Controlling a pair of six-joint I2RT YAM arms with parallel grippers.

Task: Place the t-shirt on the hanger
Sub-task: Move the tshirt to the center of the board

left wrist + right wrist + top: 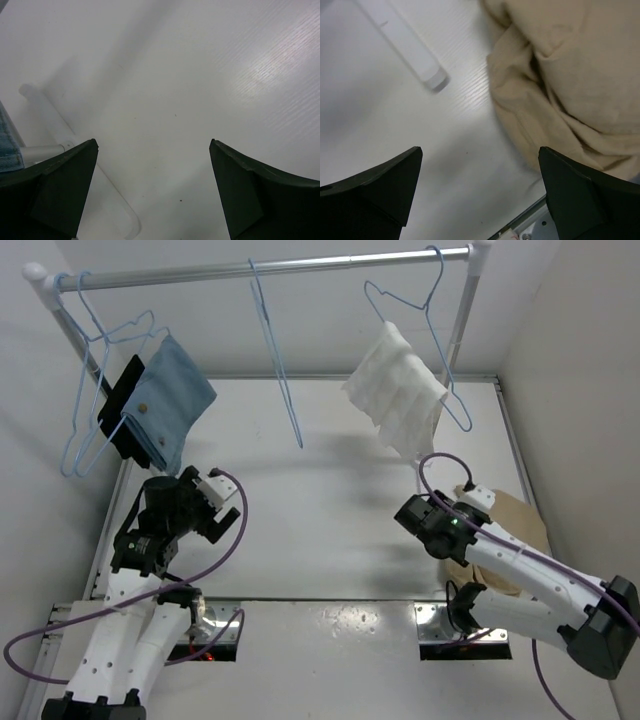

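T-shirt bunched at right edge of table, beside right fingers; left fingers over open surface; both spread, empty

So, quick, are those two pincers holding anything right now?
Left pincer: open, holding nothing.
Right pincer: open, empty; the crumpled tan cotton t-shirt lies close by, not gripped.

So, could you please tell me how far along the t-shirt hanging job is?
Nothing looks done yet. The t-shirt lies crumpled on the table by the right arm; the bare hanger hangs on the rail. Nothing is in hand: left fingers and right fingers are open and empty. Left: grasp shirt, fetch hanger, thread it.
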